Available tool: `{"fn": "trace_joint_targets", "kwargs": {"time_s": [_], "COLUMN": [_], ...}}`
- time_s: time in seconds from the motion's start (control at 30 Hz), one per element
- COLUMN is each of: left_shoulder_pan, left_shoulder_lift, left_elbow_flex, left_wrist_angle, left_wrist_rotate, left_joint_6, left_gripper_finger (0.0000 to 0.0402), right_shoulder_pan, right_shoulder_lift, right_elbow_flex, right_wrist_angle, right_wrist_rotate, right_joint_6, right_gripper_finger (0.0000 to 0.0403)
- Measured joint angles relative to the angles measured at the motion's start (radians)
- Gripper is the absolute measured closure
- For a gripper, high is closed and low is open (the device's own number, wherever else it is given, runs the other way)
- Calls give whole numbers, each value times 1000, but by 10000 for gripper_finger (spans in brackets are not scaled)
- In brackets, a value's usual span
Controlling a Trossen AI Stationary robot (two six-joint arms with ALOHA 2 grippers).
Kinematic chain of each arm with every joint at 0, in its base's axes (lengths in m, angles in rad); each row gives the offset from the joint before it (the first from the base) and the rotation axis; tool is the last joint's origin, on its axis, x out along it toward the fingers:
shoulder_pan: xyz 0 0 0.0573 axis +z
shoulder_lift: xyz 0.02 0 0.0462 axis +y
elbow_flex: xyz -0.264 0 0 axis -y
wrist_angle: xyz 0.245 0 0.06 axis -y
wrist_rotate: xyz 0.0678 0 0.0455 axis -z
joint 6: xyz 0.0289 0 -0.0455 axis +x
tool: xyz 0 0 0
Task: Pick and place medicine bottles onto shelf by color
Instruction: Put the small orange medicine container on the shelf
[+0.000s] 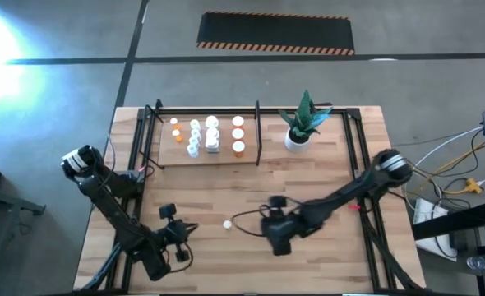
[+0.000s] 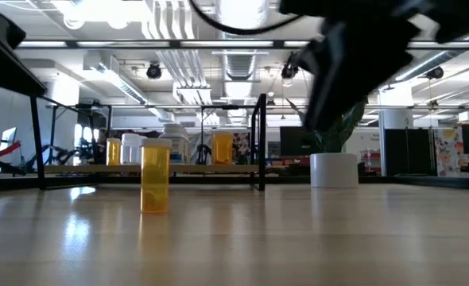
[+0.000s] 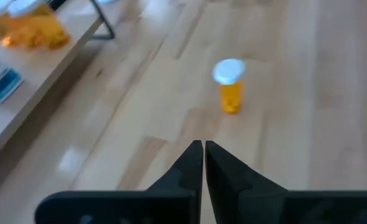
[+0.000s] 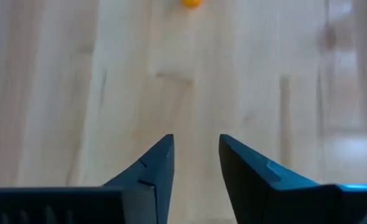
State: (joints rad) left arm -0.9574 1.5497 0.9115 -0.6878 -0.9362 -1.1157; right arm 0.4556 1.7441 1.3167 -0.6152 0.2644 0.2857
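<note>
One orange medicine bottle [image 1: 226,223] with a white cap stands upright on its base on the bare tabletop; the low view shows this bottle [image 2: 155,178] too. My left gripper [image 3: 203,151] is shut and empty, hovering short of the bottle [image 3: 230,87] on its left-near side [image 1: 187,235]. My right gripper [image 4: 196,155] is open and empty above the table, to the bottle's right [image 1: 267,232]; only the bottle's edge [image 4: 191,2] shows ahead of it. Several white and orange bottles [image 1: 212,136] stand on the shelf [image 1: 205,158] at the far left.
A white pot with a green plant [image 1: 300,131] stands right of the shelf's black divider bar [image 1: 257,131]. Black frame tubes [image 1: 366,164] run along the table's sides. Bare wood lies between the two grippers and the shelf.
</note>
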Motion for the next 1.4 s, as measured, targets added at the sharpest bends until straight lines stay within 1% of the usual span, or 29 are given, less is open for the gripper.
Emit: {"fn": "trace_joint_targets", "kwargs": {"time_s": [0.07, 0.13, 0.2, 0.3, 0.33, 0.4, 0.5, 0.6, 0.67, 0.8, 0.93, 1.13, 1.3, 1.4], "left_shoulder_pan": [20, 40, 60, 98, 111, 141, 191, 225, 236, 251, 264, 287, 304, 307], "left_shoulder_lift": [0, 0, 0, 0, 1, 2, 2, 2, 2, 12, 90, 227, 277, 282], "left_elbow_flex": [-30, -62, -89, -147, -170, -229, -331, -411, -438, -425, -377, -305, -269, -261], "left_wrist_angle": [19, 56, 108, 256, 327, 529, 879, 1172, 1271, 1291, 1302, 1308, 1307, 1309], "left_wrist_rotate": [1, 3, 3, 7, 8, 19, 74, 112, 115, 116, 118, 119, 125, 125], "left_joint_6": [-27, -22, 8, 123, 173, 288, 448, 573, 630, 679, 708, 703, 679, 677], "left_gripper_finger": [393, 373, 343, 284, 263, 219, 165, 135, 129, 128, 128, 128, 129, 145], "right_shoulder_pan": [34, 70, 101, 142, 152, 165, 176, 175, 175, 175, 175, 175, 175, 175], "right_shoulder_lift": [-71, -134, -179, -218, -226, -236, -237, -236, -236, -236, -236, -236, -236, -236], "right_elbow_flex": [-134, -252, -353, -476, -508, -557, -598, -606, -606, -606, -606, -606, -606, -606], "right_wrist_angle": [138, 296, 451, 675, 743, 868, 955, 972, 972, 972, 972, 972, 972, 972], "right_wrist_rotate": [30, 60, 84, 113, 128, 143, 156, 158, 158, 158, 158, 158, 157, 157], "right_joint_6": [64, 103, 115, 105, 95, 78, 55, 55, 54, 53, 51, 51, 51, 51], "right_gripper_finger": [292, 298, 303, 308, 310, 311, 314, 314, 313, 314, 320, 328, 329, 328]}}
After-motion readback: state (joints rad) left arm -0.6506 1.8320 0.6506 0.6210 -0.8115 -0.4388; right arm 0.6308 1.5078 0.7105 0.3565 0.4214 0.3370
